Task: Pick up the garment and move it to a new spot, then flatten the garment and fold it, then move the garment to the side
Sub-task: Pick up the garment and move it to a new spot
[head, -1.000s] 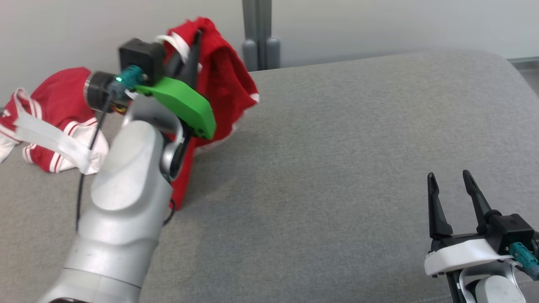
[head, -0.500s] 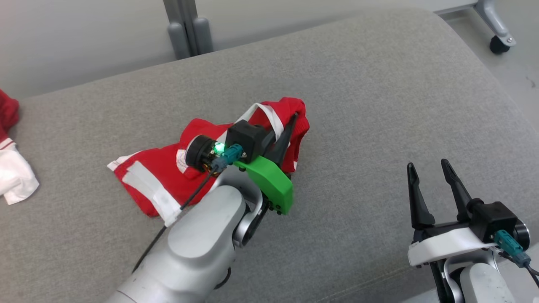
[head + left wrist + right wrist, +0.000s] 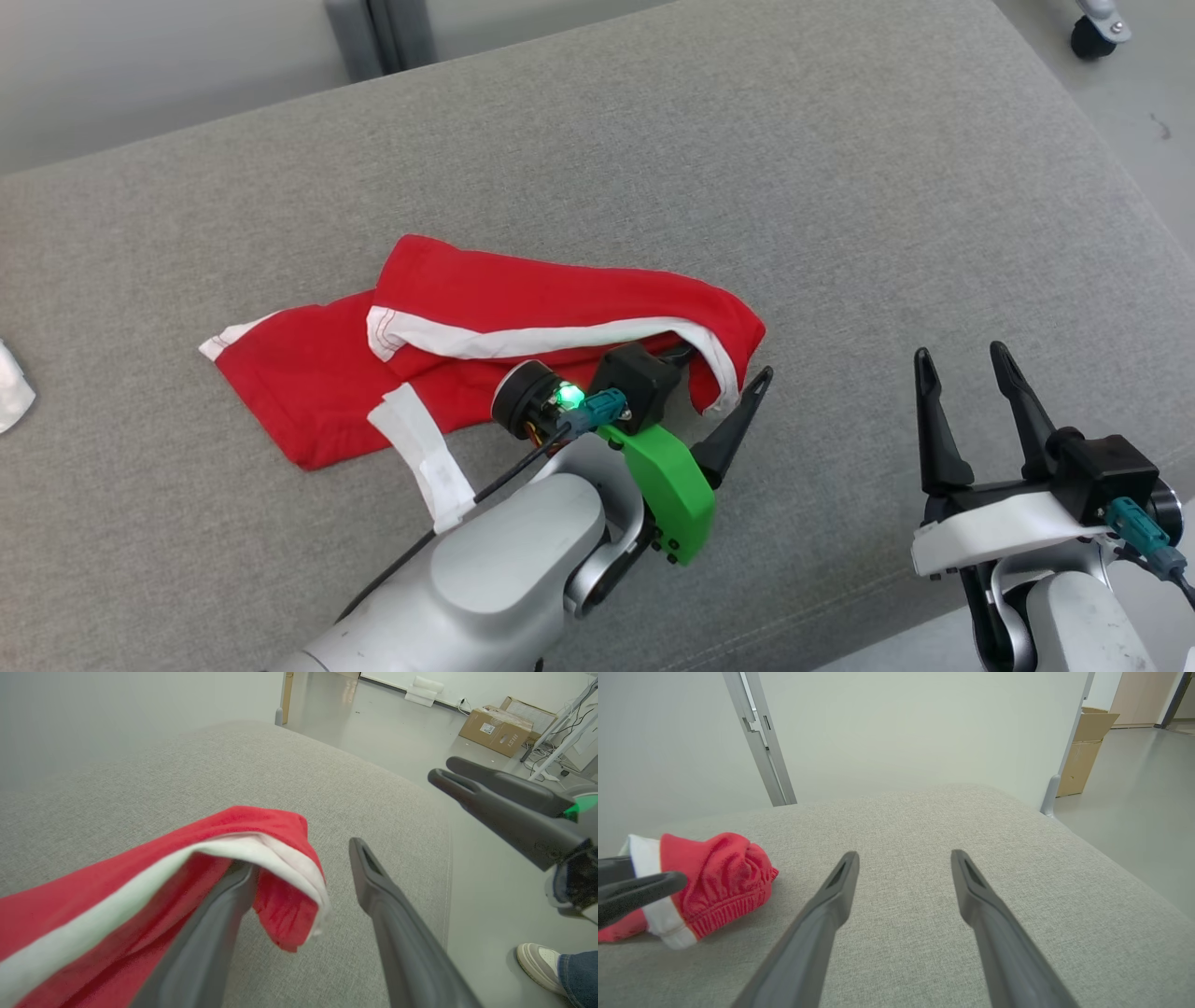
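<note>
— Where was the red, white-trimmed cloth garment (image 3: 523, 317)?
— Rumpled, midway on the grey fabric cushion (image 3: 840, 187). Its long axis ran left to right, white-edged opening (image 3: 285, 861) toward the robot's right.
— The tools?
— Left tool (image 3: 724, 373) spread, one finger (image 3: 219, 919) inside that opening, gripping nothing. Right tool (image 3: 962, 353) spread, empty. I'd slide that finger out gently before flattening.

free: bare grey cushion (image 3: 887, 187) right of and beyond the red garment (image 3: 560, 299) | gap: open strip of cushion between left gripper (image 3: 726, 369) and right gripper (image 3: 966, 359), well apart | obstacle: garment hem draped over one spread finger of the left gripper | left edge: white cloth (image 3: 11, 399) | behind: grey post (image 3: 373, 33) | floor beside cushion: a person's shoe (image 3: 537, 961)
</note>
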{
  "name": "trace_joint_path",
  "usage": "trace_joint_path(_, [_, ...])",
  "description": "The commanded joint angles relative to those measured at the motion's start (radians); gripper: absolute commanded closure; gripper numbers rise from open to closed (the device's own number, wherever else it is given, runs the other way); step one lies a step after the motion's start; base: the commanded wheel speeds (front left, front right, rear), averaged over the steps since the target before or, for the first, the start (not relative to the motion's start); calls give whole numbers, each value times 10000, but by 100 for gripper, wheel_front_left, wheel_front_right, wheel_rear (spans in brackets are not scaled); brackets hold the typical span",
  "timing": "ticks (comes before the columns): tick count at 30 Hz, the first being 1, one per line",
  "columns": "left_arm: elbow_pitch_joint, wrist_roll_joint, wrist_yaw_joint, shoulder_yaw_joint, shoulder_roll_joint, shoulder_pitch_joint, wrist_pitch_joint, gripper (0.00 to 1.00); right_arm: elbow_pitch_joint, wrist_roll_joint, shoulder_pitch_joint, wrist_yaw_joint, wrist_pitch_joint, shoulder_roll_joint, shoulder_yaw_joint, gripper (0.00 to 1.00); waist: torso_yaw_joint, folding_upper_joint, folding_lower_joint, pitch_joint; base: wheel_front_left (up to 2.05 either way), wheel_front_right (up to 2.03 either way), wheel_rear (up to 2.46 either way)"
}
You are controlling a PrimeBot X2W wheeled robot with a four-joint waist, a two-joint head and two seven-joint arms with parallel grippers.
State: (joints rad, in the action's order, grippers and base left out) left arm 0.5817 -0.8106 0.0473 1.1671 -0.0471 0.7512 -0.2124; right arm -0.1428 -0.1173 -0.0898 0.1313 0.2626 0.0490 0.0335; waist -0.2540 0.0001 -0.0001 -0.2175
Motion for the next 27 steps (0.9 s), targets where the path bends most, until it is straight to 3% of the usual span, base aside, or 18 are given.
trace_joint_path(1, [-113,-157,2,78,-59,221,-70,0,-21,34,-95,-10,35,22,21,0,168,-1,1,73,0,0,0])
trace_joint_path(15, [399,-498,70,427,-236,-227,-389,0,-40,246,179,-12,35,25,347,0,934,-1,1,742,0,0,0])
trace_joint_path(21, [-97,-505,397,-549,-691,-1003,-527,0,-4,343,349,-10,35,25,561,0,1281,-1,1,1123,0,0,0])
trace_joint_path(27, [-1457,846,842,-2231,-1318,-2211,-518,0,31,434,533,-10,35,25,653,0,1621,-1,1,1593,0,0,0])
